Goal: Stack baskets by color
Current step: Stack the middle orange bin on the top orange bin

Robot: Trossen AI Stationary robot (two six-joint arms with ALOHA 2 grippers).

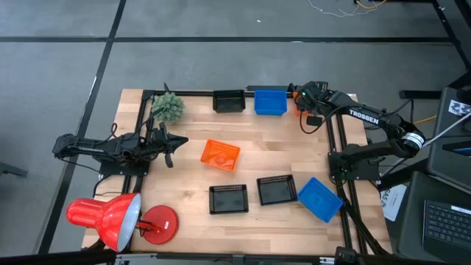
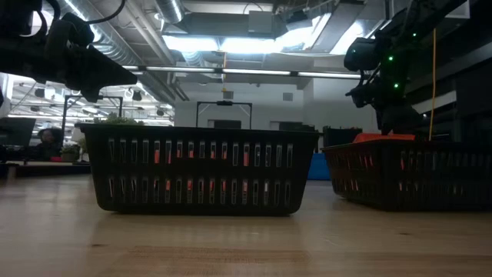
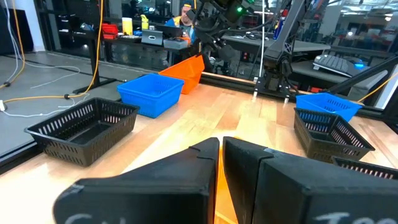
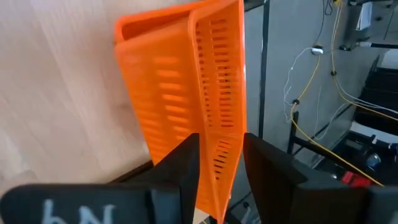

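My right gripper [image 4: 221, 146] is at the table's far right corner [image 1: 304, 101], slanting down, fingers parted. Between them passes a wall of a tilted orange basket [image 4: 168, 81]; the left wrist view shows that basket [image 3: 186, 70] with one side raised. A blue basket [image 1: 270, 101] and a black basket [image 1: 228, 101] stand beside it along the far edge. Another orange basket [image 1: 220, 154] lies mid-table. Two black baskets [image 1: 228, 199] [image 1: 277, 190] and a blue one [image 1: 319, 199] sit near the front. My left gripper [image 3: 221, 146] waits shut at the left [image 1: 175, 142]. My right gripper has the raised wall [image 4: 217, 124] of the tilted orange basket between its parted fingers, which come at it slanting down from above. I cannot tell whether either finger touches the wall. The basket's lower side lies toward the table.
A red desk lamp [image 1: 110, 217] stands at the near left corner and a fuzzy green plant ball [image 1: 168, 107] at the far left. Black frame rails [image 1: 335, 147] run along the table's right side and far edge. Bare wood lies between the far row and the near row.
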